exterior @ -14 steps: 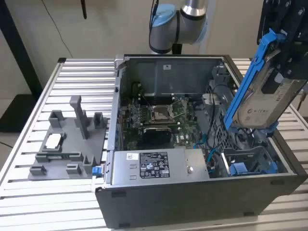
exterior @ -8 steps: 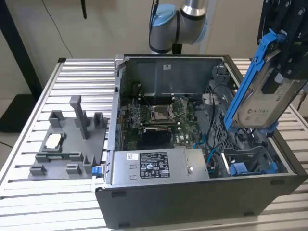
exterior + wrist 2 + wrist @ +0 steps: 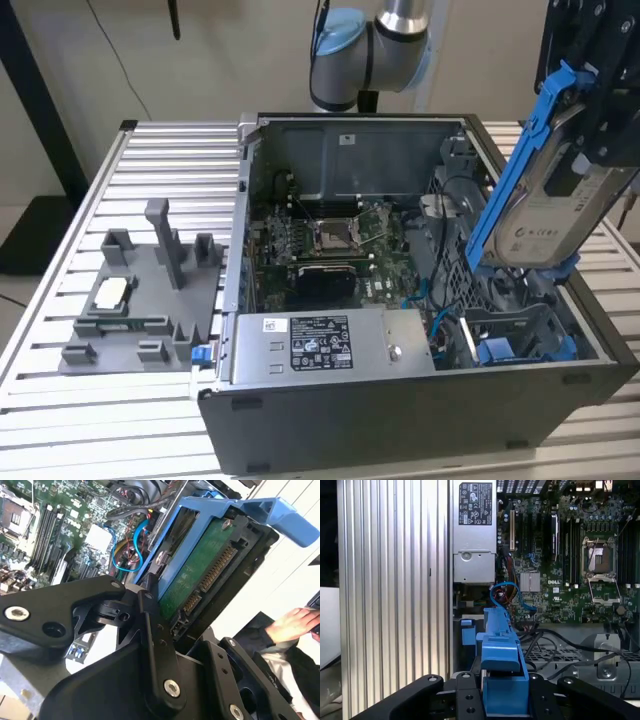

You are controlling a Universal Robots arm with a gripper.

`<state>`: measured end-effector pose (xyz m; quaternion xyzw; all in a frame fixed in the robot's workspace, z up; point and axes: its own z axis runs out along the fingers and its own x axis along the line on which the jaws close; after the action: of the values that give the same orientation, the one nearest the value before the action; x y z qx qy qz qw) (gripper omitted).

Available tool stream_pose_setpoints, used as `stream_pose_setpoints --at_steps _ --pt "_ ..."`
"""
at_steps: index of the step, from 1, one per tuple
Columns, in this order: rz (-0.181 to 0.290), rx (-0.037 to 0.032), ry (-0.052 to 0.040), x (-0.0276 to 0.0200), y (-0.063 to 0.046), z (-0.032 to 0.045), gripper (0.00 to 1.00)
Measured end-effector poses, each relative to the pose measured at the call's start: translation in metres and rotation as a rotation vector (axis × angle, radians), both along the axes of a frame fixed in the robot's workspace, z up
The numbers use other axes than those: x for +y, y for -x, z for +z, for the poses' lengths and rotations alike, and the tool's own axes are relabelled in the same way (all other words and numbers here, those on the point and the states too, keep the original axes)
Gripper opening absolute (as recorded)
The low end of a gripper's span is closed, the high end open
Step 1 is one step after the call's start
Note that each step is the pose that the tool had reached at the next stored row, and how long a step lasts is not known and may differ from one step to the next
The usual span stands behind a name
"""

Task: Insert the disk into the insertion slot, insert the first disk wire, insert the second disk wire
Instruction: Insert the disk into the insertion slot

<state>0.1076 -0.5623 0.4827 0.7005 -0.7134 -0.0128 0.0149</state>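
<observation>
Though gripper [image 3: 597, 148] cut off, disk [image 3: 545, 218] clamped, tilted.

A grey plastic tray [image 3: 150, 292] lies on the slatted table [image 3: 100, 425] beside the open computer case [image 3: 400, 425].

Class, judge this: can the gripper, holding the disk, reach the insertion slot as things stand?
Probably yes. The gripper holds the disk tilted above the insertion slot. The case is open on top, and nothing appears to lie between disk and slot.
</observation>
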Motion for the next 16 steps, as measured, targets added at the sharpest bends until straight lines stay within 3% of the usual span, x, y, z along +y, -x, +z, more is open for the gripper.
stream_pose_setpoints --at_steps 16 --pt "0.0 0.0 0.0 -0.0035 0.0 -0.0002 0.33"
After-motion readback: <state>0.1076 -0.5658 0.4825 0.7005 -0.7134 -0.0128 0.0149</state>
